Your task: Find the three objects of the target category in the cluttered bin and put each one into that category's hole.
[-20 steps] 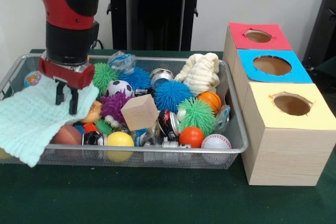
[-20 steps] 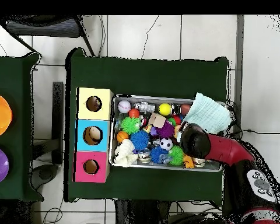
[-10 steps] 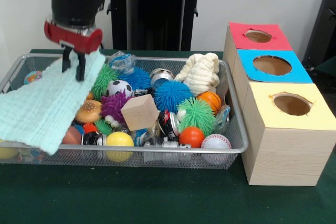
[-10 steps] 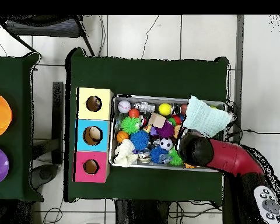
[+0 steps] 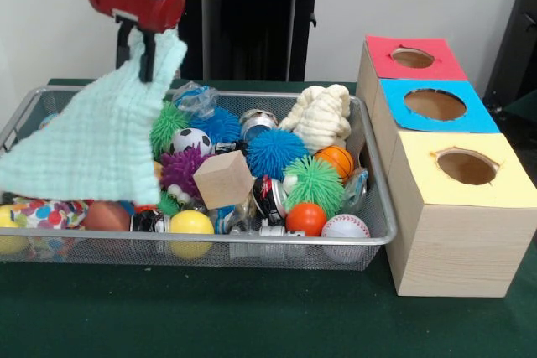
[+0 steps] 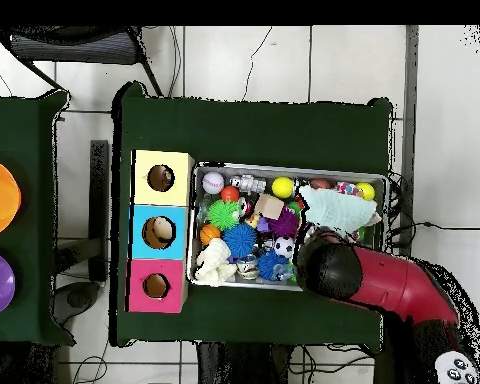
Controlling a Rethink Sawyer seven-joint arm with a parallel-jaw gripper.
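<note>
Front view: the gripper (image 5: 143,49) is pinching a corner of the pale green cloth (image 5: 96,136), which is hanging above the wire bin (image 5: 277,245), whereas overhead the red arm (image 6: 369,282) is hiding that grasp, leaving the cloth (image 6: 336,210) showing.

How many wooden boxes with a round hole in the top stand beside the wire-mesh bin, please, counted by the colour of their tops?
Red-topped wooden box: 1
Blue-topped wooden box: 1
Yellow-topped wooden box: 1
Total: 3
</note>
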